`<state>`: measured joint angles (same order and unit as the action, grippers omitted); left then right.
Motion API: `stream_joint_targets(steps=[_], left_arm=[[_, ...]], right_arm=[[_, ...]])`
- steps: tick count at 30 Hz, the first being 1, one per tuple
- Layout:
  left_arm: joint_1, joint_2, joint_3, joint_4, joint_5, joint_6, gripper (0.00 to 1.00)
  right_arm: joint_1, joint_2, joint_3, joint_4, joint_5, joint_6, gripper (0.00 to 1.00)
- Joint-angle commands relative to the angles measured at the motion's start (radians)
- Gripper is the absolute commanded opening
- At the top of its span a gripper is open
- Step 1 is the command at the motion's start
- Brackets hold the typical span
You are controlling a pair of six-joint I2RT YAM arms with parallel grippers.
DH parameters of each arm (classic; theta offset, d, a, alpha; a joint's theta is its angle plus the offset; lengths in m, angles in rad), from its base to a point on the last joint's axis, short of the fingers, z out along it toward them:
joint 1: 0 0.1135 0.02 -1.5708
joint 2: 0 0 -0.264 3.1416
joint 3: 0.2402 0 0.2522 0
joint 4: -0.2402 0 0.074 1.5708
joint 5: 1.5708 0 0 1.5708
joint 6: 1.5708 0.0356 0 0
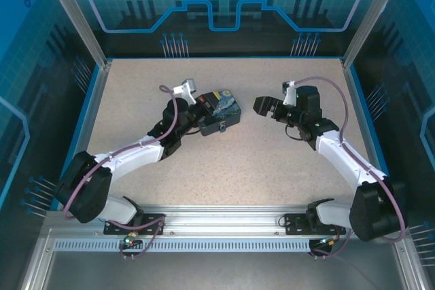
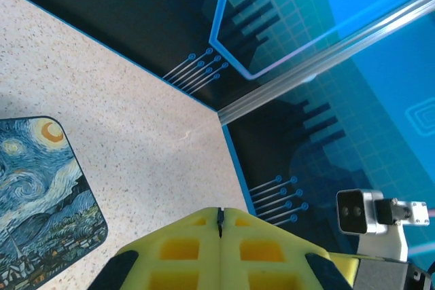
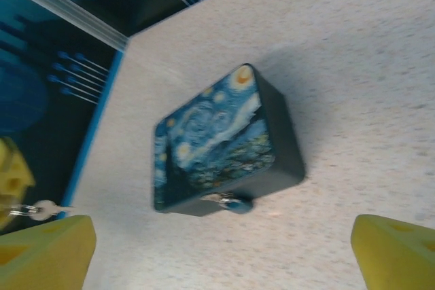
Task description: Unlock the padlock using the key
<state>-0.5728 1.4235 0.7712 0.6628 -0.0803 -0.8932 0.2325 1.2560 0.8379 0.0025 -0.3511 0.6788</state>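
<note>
Fingertips of the right claw, blocky and yellow, sit at the two bottom corners of the right wrist view. They are spread wide, with nothing between them but bare tabletop.

The left claw is pressed closed: in its own wrist view the two yellow pads meet along a thin dark seam. From the right wrist, one of its yellow fingers pokes in at the left edge. A small pale metal key on a little ring sticks out just under that finger, with the ring against it, so the left claw appears to have the key pinched.

Between the two claws lies a dark rectangular box with a blue-and-yellow Starry Night print on its lid. It rests flat with the lid up. A tiny bluish padlock with a silvery shackle hangs at the middle of the box's front wall, on the side nearest the arm bases in the top view. The key is well to one side of the padlock and apart from it.

From above, the left claw is over the left part of the box's lid, though I cannot tell whether it touches. The right claw hovers off the box's right end with a clear gap between them.

Everything stands on a speckled beige table, the box a little left of its middle. Blue printed wall panels and aluminium corner posts enclose the table. A white camera module shows at the lower right of the left wrist view.
</note>
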Motion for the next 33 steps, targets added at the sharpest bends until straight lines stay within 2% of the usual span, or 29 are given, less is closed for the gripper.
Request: stream_joint_targets(steps=[1, 3, 7, 11, 15, 19, 24, 33], left_arm=[[-0.009, -0.008, -0.041, 0.211, -0.094, -0.070, 0.00], [-0.017, 0.001, -0.061, 0.266, -0.128, -0.106, 0.00], [-0.029, 0.025, -0.088, 0.343, -0.179, -0.199, 0.00], [-0.041, 0.058, -0.096, 0.393, -0.199, -0.274, 0.00], [-0.047, 0.079, -0.092, 0.393, -0.196, -0.331, 0.00], [-0.053, 0.079, -0.087, 0.363, -0.194, -0.347, 0.00], [-0.054, 0.087, -0.090, 0.355, -0.191, -0.364, 0.00], [-0.057, 0.104, -0.084, 0.367, -0.184, -0.368, 0.00]], right_arm=[[-0.005, 0.035, -0.029, 0.233, -0.153, 0.198, 0.91], [-0.002, 0.064, -0.047, 0.349, -0.173, 0.308, 0.88], [0.018, 0.148, -0.082, 0.619, -0.184, 0.522, 0.73], [0.068, 0.238, -0.061, 0.782, -0.181, 0.639, 0.60], [0.126, 0.298, -0.008, 0.822, -0.178, 0.663, 0.48], [0.171, 0.329, 0.022, 0.840, -0.177, 0.671, 0.41], [0.209, 0.341, 0.022, 0.853, -0.168, 0.676, 0.35], [0.243, 0.341, 0.008, 0.846, -0.170, 0.679, 0.33]])
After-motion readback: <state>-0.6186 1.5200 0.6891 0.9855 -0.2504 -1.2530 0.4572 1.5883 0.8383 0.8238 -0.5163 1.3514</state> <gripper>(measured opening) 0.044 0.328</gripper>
